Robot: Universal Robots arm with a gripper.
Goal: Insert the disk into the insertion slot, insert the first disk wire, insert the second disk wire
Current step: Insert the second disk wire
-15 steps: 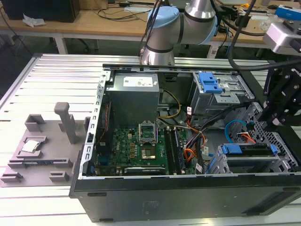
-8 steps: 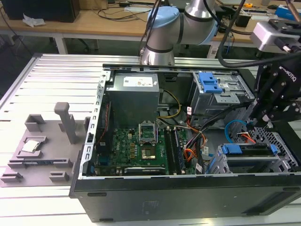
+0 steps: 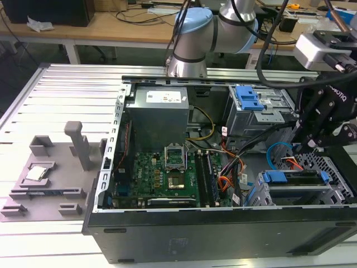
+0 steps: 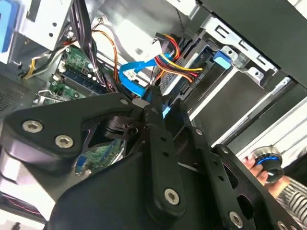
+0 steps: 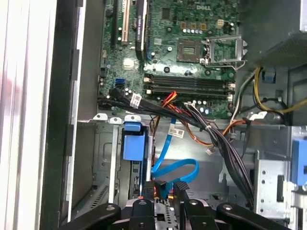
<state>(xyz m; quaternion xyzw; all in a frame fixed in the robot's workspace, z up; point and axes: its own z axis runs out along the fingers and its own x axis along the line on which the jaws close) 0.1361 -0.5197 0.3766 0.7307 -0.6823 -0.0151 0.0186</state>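
Behind the fingers (image 5: 165, 188), disk (image 5: 132, 143) half-hidden

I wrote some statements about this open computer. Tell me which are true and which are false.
1. The disk sits in the slot. True.
2. The gripper hangs over the grey tray outside the case. False: it is inside the case, at the slot, on the exterior view's right.
3. A blue cable loops close to the gripper. True.
4. A fan covers the processor socket. False: the socket is uncovered.
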